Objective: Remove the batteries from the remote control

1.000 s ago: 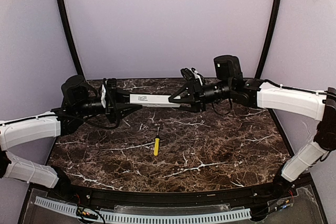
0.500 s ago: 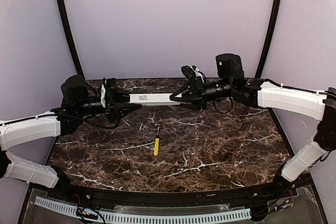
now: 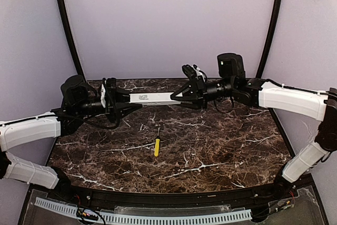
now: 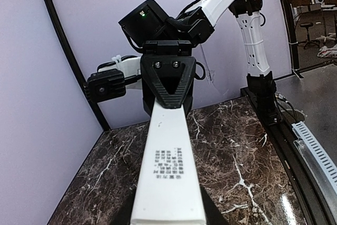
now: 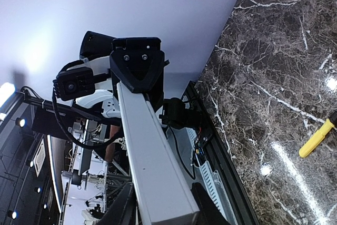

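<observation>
Holding the remote (image 3: 155,98) level in the air over the far part of the table (image 3: 221,146), one end in each pincer.

- Left pincer (image 3: 126,101): pinching the remote's left end. In my left wrist view the bar runs straight out from between my fingers, label (image 4: 169,164) facing up.
- Right pincer (image 3: 182,96): set on the right end. In my right wrist view the fingers (image 5: 206,205) sit tight against both sides of the bar, so I read it as pinched.
- The remote touches nothing but the two pincers and hangs well above the marble.

Progress, as I judge it:
- Early. The remote is picked up and braced at both ends, and nothing more shows as done.
- No batteries in sight, neither on the table nor in the remote.
- The faces I can see are plain and closed. I cannot tell whether the cover is on, because the battery side may be turned away from every camera. No loose cover lies on the table.
- Left to do: get the cover off, then take out both cells.

Count:
- Remote: one.
- Batteries seen: none.
- Screwdriver (image 3: 156,147): one, yellow handle, lying mid-table, well apart from the remote and untouched.
- Pincers: two, both on the remote.
</observation>
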Controlling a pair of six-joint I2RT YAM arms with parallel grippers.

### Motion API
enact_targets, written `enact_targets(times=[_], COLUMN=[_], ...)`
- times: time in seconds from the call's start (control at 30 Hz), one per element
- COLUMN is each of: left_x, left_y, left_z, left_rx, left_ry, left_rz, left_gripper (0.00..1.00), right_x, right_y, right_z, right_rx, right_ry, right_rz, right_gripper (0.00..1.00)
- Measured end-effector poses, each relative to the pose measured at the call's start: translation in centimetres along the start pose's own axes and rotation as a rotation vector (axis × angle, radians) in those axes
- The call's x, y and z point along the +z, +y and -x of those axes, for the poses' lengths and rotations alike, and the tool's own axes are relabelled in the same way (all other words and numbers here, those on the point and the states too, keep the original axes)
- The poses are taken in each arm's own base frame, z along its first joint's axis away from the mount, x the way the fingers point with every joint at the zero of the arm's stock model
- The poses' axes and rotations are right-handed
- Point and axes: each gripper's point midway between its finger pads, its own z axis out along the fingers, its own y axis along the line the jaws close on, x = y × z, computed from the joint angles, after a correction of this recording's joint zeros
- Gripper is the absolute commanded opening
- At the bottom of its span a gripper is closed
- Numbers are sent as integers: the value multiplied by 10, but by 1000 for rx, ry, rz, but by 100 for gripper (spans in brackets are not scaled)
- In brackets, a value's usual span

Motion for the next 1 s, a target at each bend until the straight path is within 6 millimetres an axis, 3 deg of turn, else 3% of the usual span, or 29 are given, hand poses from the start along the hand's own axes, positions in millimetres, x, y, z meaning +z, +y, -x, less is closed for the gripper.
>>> enact_targets(times=[0.13, 0.3, 0.67, 0.87, 1.0], left_x=[1, 2, 2, 3, 4], left_y=[-1, -2, -2, -4, -5], left_z=[3, 4, 2, 2, 0], left_rx=[-3, -4, -7, -8, -12], left_ry=[-9, -14, -10, -9, -5], left_rz=[-4, -6, -7, -12, -16], left_gripper=[0, 0, 0, 0, 0], right_x=[2, 3, 3, 5, 8], right_y=[-1, -2, -10, -1, 2], right_z=[-2, -2, -2, 4, 6], right_rx=[2, 4, 26, 7, 1], right_ry=[1, -1, -11, -15, -14], right_rz=[-7, -14, -51, -37, -32], right_gripper=[54, 62, 65, 67, 62])
